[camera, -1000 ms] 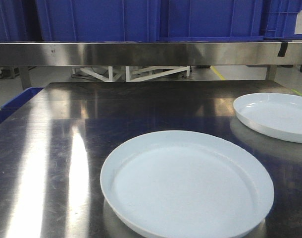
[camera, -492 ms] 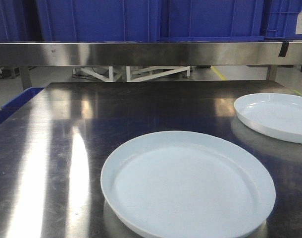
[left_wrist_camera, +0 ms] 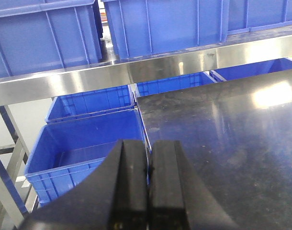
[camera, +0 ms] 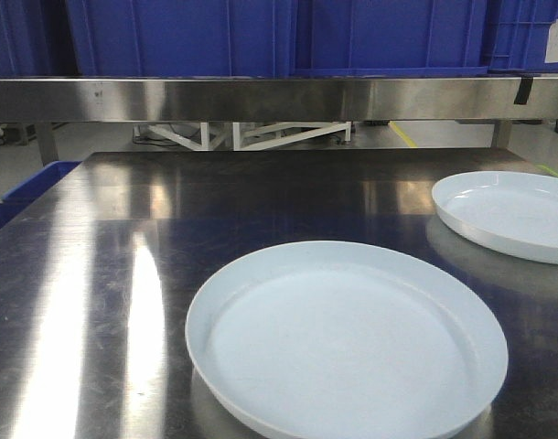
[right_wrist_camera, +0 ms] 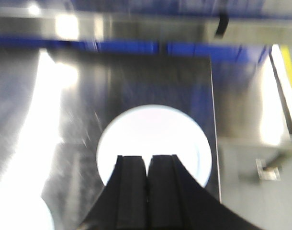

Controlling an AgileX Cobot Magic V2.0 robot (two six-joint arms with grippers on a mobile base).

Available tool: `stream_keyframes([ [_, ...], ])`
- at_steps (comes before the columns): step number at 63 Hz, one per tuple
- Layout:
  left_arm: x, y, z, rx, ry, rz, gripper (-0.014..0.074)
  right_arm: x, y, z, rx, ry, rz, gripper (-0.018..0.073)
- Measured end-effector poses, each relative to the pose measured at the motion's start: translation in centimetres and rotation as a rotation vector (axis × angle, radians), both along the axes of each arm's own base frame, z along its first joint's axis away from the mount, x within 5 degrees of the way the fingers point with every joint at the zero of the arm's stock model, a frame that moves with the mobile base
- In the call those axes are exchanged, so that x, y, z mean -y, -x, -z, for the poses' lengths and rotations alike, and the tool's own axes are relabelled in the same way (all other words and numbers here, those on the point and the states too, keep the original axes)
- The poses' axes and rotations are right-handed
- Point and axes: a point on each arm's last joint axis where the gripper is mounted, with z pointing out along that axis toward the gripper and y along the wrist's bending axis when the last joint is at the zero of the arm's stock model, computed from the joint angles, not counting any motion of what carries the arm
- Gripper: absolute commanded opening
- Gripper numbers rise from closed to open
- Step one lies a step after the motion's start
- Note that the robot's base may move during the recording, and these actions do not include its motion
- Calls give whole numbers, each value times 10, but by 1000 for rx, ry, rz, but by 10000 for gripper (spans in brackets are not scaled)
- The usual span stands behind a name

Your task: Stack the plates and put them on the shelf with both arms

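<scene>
I had my left hand (left_wrist_camera: 148,189) and right hand (right_wrist_camera: 147,189) both clenched on nothing, right one pointed toward the far plate (right_wrist_camera: 153,132) probably to grab it, near plate (camera: 346,340) apart on the surface (camera: 105,274) in front of the shelf (camera: 261,99).

Pale bluish-white plates (camera: 348,343), blue crates (camera: 178,37)

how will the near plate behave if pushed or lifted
The near plate looks rigid, so it should lift without flexing. On the glossy steel tabletop it will probably slide, not tip. Shallow and smooth, it may slip from a pinch.
</scene>
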Motion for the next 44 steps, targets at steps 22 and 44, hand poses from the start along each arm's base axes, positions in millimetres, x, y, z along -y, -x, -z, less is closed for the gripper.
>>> stream_keyframes([
  [22, 0, 0, 0, 0, 0, 0, 89, 33, -78, 61, -352, 22, 99, 491],
  [44, 0, 0, 0, 0, 0, 0, 89, 63, -116, 119, -535, -3, 172, 491],
])
